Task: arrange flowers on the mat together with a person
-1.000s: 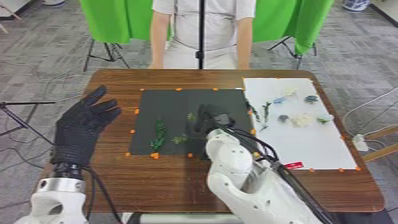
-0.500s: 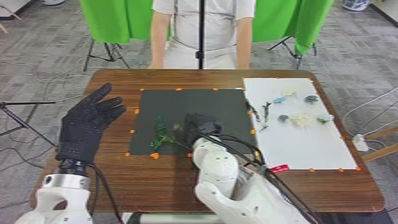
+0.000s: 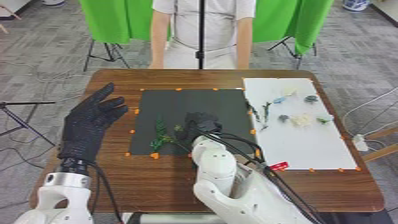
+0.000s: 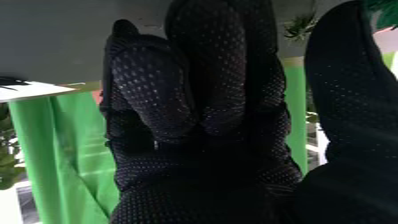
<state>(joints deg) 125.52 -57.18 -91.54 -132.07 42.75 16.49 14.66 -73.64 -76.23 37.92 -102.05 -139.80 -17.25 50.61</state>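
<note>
"What's hard to see?"

"The right hand (image 3: pixel 202 123) covers part of the dark mat (image 3: pixel 182 101) and hides one end of a small sprig (image 3: pixel 169 139). I can't tell whether that hand is open, closed or gripping. In the wrist view, more greenery (image 4: pixel 387 17) is cut off at the edge."

"And the rest?"

"A tall green sprig (image 3: pixel 160 127) lies on the mat, just left of the right hand; pale flowers (image 3: pixel 303 119) sit well to its right, on the white sheet (image 3: pixel 311 150). The left hand (image 3: pixel 86 131) is open, relaxed."

"Any change?"

"Yes — the right hand has shifted left, towards the sprigs."
</note>
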